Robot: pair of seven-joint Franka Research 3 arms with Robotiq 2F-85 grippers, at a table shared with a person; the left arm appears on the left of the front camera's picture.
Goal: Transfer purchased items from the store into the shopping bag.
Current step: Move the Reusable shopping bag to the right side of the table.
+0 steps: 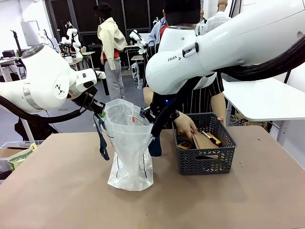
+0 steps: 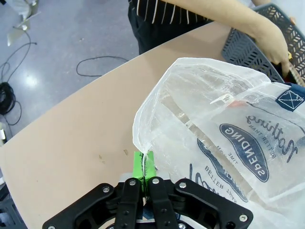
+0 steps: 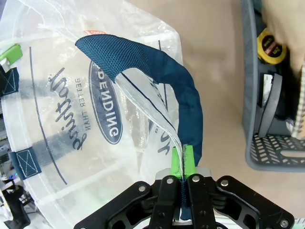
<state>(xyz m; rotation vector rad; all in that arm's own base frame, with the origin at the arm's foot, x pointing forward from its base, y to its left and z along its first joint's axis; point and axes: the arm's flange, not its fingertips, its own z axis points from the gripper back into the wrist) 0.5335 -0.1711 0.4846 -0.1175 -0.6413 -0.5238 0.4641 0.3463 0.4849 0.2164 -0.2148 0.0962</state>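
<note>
Shopping bag (image 1: 129, 143) stands upright on table (image 1: 57, 191), mouth spread between two arms; left gripper (image 2: 143, 164) clenched on clear rim, right gripper (image 3: 183, 162) clenched on rim beside navy handle (image 3: 157, 62). Dark grey basket (image 1: 205, 164) just beside bag, yellow tape measure (image 3: 269, 46) inside; person's hand (image 1: 185, 126) in basket

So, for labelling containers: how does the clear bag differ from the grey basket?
The shopping bag is clear, crinkly film; the basket is dark grey, rigid and slotted. The bag is held open by the left gripper at its rim and the right gripper at its handle; the basket stands unaided, a person's hand inside. Both sit open-topped on the table.
</note>
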